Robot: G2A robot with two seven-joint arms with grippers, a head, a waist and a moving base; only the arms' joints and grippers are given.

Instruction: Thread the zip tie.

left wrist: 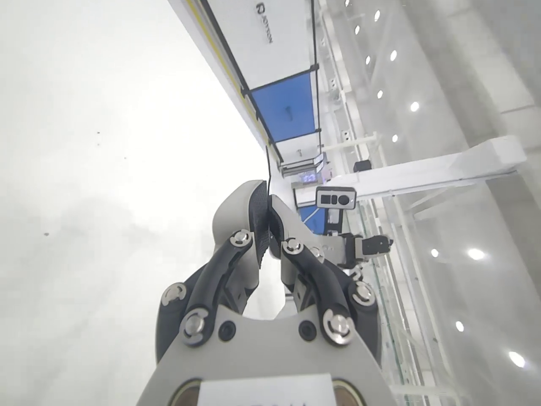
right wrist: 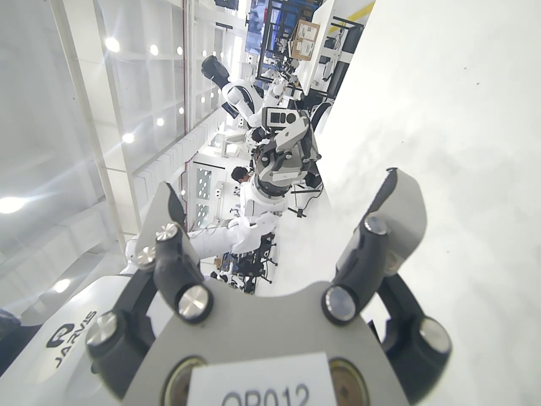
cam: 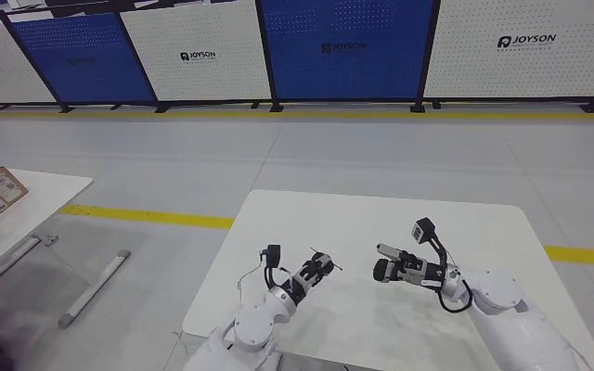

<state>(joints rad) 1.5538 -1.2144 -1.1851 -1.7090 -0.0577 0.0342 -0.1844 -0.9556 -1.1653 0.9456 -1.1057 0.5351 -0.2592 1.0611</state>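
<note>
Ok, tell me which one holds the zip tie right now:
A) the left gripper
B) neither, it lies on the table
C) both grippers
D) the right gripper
A: the left gripper is shut on the thin black zip tie, while the right gripper stands open with nothing between its fingers.

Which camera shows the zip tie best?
The left wrist view: the zip tie is a thin black strand pinched in the shut left gripper. The top view shows a faint sliver; the right wrist view, too small to tell.
</note>
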